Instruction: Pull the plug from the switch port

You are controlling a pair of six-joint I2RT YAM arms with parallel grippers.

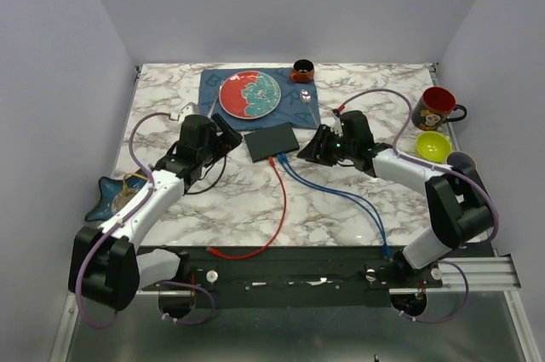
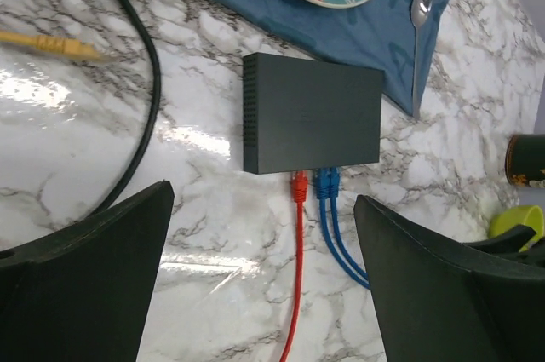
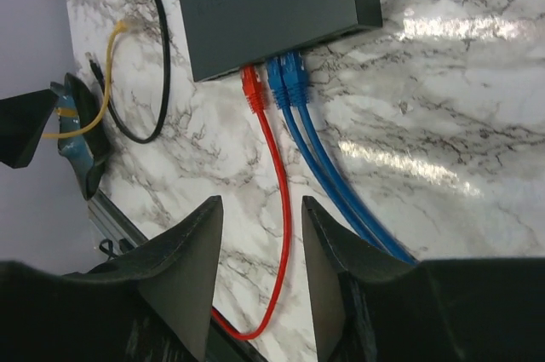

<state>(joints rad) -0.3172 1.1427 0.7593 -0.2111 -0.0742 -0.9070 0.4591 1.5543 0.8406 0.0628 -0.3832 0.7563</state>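
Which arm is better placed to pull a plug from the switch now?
Right, probably. The right gripper, open, faces the port edge of the switch, the red plug lined up between its fingers. The left gripper, also open, sits beside the switch's left end.

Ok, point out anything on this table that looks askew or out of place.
The flat dark grey switch sits skewed on the white marble table, one corner close to the blue placemat. A yellow cable and a black cable lie loose beside it. No spill or damage shows.
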